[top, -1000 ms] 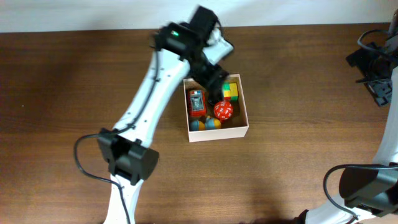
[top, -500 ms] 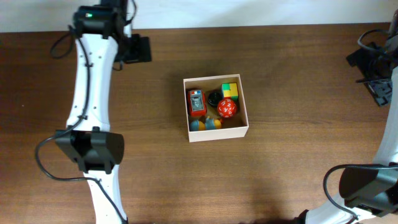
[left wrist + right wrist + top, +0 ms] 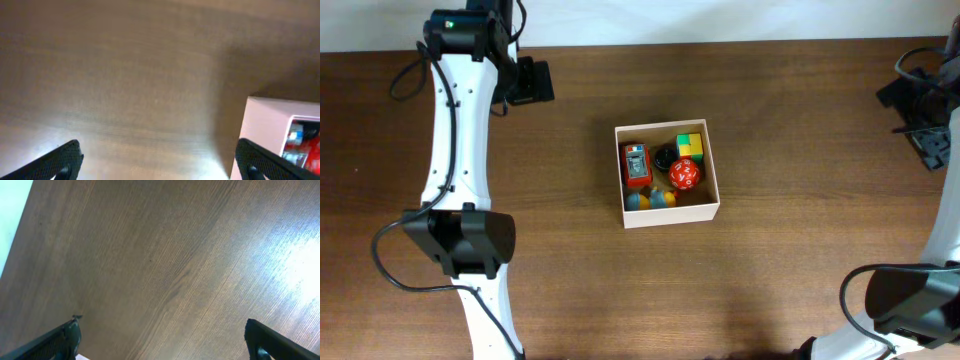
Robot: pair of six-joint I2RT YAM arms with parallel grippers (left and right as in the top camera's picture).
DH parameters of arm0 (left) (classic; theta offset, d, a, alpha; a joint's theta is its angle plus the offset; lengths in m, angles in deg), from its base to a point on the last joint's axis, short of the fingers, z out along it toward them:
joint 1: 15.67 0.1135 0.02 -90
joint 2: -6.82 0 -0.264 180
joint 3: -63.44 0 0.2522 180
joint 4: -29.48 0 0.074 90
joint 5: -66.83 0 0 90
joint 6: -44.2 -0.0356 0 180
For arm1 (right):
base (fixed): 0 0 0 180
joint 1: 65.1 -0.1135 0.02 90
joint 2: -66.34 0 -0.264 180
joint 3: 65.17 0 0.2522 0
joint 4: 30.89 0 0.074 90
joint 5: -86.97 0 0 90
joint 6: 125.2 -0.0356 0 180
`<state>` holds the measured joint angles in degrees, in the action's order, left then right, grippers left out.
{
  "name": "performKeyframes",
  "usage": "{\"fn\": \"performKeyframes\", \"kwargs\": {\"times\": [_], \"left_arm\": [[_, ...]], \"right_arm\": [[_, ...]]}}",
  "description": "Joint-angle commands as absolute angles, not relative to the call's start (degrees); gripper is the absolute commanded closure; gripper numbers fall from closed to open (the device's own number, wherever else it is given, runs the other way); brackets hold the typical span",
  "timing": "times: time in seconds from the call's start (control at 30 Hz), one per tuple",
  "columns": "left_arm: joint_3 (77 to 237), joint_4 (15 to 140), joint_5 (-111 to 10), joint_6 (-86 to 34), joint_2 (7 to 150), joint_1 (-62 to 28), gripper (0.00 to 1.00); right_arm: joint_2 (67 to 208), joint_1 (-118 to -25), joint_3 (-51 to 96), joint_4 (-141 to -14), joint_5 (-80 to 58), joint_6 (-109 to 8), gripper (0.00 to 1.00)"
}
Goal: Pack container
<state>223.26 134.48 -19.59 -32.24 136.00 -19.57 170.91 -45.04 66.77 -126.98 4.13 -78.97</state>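
Shows container mid-table holding red toy left, black piece, green-yellow block far right, red ball, blue-orange balls by near wall. Places left gripper far left, well apart; right gripper at right edge.

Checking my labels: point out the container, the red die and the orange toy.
container (image 3: 670, 214): overhead, front white wall.
red die (image 3: 683, 176): overhead, top face.
orange toy (image 3: 637, 166): overhead, its middle.
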Motion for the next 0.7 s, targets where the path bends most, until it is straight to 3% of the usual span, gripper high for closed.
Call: {"fn": "performKeyframes", "kwargs": {"times": [0.0,0.27,0.53,0.67], "left_arm": [[224.6,137.7,-16.7,-31.7,135.4,-19.3,0.01],[224.6,134.1,-13.5,-31.7,133.0,-17.5,0.01],[218.6,114.0,-16.3,-31.8,120.8,-17.4,0.01],[204.9,98.9,-18.2,-31.9,110.3,-17.4,0.01]], "right_arm": [[171.1,-44.8,66.9,-127.0,4.2,-79.4,0.01],[171.1,-44.8,66.9,-127.0,4.2,-79.4,0.01],[171.1,-44.8,66.9,-127.0,4.2,-79.4,0.01],[171.1,-44.8,66.9,-127.0,4.2,-79.4,0.01]]}}
